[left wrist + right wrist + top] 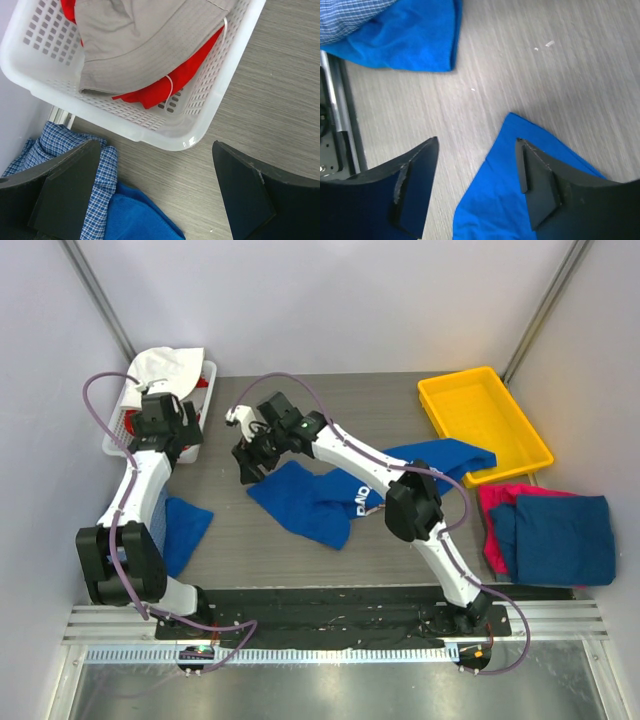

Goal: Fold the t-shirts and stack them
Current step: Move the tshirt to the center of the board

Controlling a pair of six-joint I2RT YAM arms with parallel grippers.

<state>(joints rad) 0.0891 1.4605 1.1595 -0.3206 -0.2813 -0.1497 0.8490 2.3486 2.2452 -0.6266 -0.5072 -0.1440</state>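
A royal blue t-shirt (305,502) with white print lies rumpled at the middle of the table, partly under my right arm. My right gripper (246,462) hovers open just above the shirt's left corner (490,200). That corner lies beneath the right finger, and nothing is pinched between the fingers (477,144). At the right edge, a folded blue t-shirt (560,538) lies on a magenta pink one (497,502). My left gripper (160,425) stands wide open (156,150) over bare table beside the white basket, holding nothing.
A white basket (118,432) at the back left holds a beige garment (145,40) and red cloth (165,87). A yellow tray (485,420) sits at the back right. A blue cloth (185,530) and a blue plaid shirt (102,185) lie at the left edge.
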